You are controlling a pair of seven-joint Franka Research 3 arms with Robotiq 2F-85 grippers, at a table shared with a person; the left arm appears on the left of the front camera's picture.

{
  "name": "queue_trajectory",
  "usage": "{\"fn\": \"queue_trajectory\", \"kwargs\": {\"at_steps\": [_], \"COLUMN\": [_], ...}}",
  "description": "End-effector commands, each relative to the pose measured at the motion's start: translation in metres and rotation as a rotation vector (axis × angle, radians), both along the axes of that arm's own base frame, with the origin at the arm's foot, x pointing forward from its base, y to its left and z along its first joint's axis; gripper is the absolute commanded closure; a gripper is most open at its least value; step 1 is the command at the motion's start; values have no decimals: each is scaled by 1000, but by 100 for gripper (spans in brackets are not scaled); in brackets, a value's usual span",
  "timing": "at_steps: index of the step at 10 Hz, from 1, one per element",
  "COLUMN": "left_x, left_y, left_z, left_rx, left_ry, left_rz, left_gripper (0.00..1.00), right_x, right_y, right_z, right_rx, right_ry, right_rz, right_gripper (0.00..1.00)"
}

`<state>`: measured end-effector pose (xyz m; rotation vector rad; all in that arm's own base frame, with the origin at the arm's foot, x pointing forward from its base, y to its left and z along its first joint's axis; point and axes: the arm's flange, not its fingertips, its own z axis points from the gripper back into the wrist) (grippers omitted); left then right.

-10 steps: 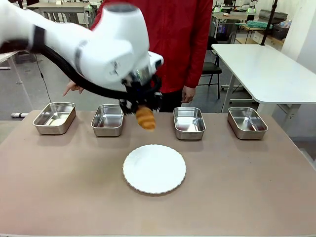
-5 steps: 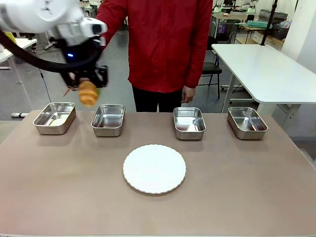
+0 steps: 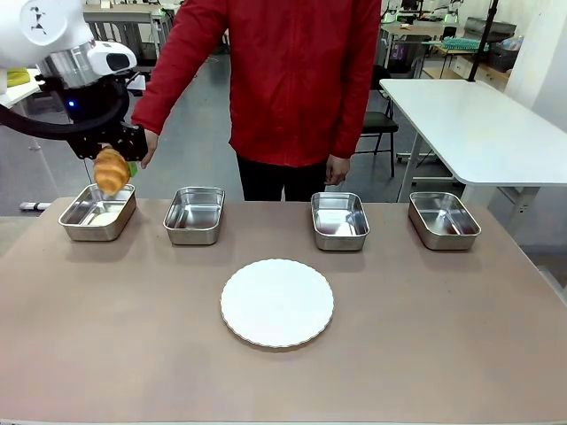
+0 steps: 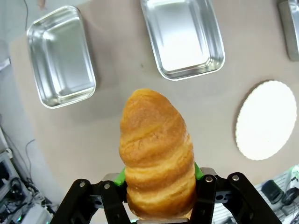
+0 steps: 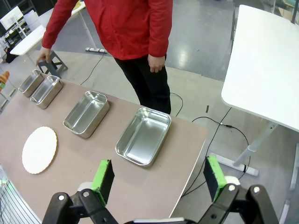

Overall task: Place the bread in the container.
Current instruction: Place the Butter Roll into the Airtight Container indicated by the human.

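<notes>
Far left: my left gripper is clamped on the croissant, which hangs tip-down in the air at the twelve o'clock edge of the leftmost pan, ten o'clock from the white plate. A person's hand sits at the croissant's two o'clock. Over right, my right gripper gapes wide, holding nothing.

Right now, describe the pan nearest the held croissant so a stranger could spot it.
On the brown table, four matching steel pans line the far edge. The container is the one at the robot's far left. Only it has the bread, gripped by the left end effector, hanging high in the air nearby.
</notes>
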<state>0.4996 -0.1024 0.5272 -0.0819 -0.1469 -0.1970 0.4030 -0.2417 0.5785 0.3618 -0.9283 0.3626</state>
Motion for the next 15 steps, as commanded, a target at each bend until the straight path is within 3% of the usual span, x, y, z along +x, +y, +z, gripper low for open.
{"fn": "queue_trajectory", "kwargs": {"at_steps": [1, 3, 4, 6, 8, 10, 15], "left_x": [-8, -2, 35, 85, 97, 108, 125], "left_y": [3, 1, 28, 75, 109, 135, 142], "left_z": [14, 5, -4, -43, -67, -87, -123], "left_rx": [12, 0, -7, 45, 72, 4, -34], "left_ry": [1, -2, 79, 144, 108, 109, 128], "left_rz": [22, 2, 51, 32, -28, -71, -105], "left_gripper": [59, 59, 59, 59, 59, 59, 59], "right_x": [0, 0, 0, 0, 0, 0, 0], "right_y": [0, 0, 0, 0, 0, 0, 0], "right_z": [2, 2, 2, 2, 2, 2, 2], "right_rx": [-4, -4, -4, -4, -4, -4, -4], "right_ry": [-3, -3, -3, -3, -3, -3, -3], "right_rz": [1, 1, 1, 1, 1, 1, 1], "right_gripper": [0, 0, 0, 0, 0, 0, 0]}}
